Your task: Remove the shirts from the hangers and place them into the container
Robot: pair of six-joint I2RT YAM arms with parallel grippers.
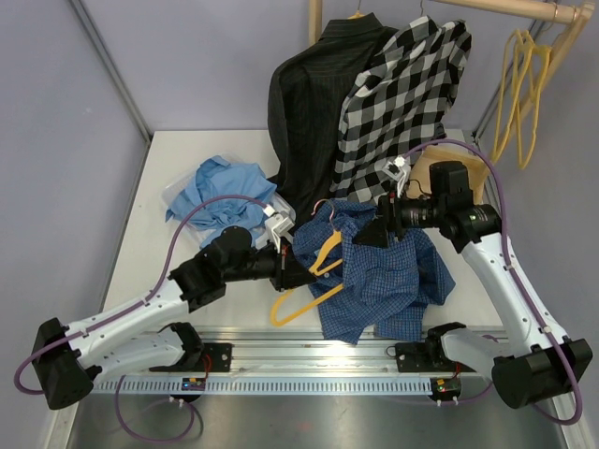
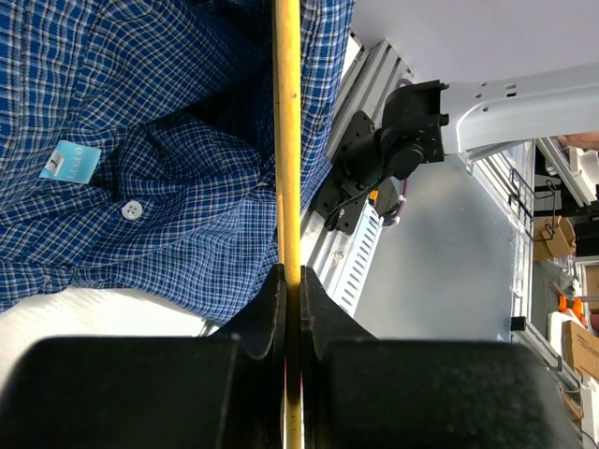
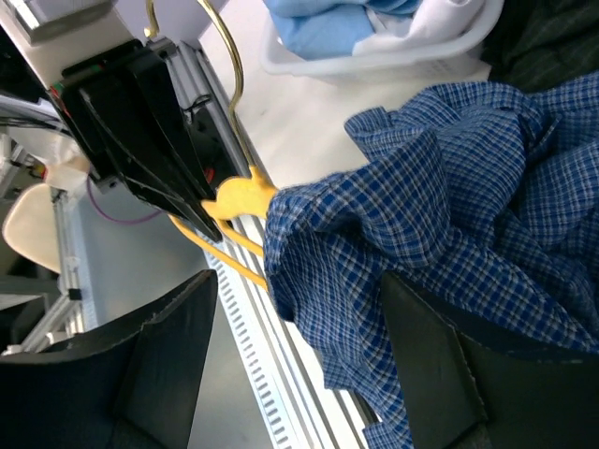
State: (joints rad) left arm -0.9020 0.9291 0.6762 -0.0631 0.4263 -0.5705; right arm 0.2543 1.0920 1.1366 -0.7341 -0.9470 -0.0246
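**Stripping the dark blue check shirt [image 1: 393, 281] off its hanger, at the counter's near edge**
Toward the left edge, the smooth-sided white plastic container [image 1: 171, 195] is holding a crumpled light blue shirt [image 1: 225, 192]. The left end effector [image 2: 292, 281] is clenching the thin yellow hanger [image 2: 286, 140]. The right end effector [image 3: 298, 309] is gaping around soft, rumpled cloth; next it probably needs to pinch and pull the shirt clear.

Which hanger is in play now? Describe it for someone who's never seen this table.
Look at the near-middle of the table, where the dark blue checked shirt sits bunched up. The yellow hanger pokes out of its left side, pinched in the left gripper. Unlike the empty hangers on the rail at far right, it is partly inside a shirt.
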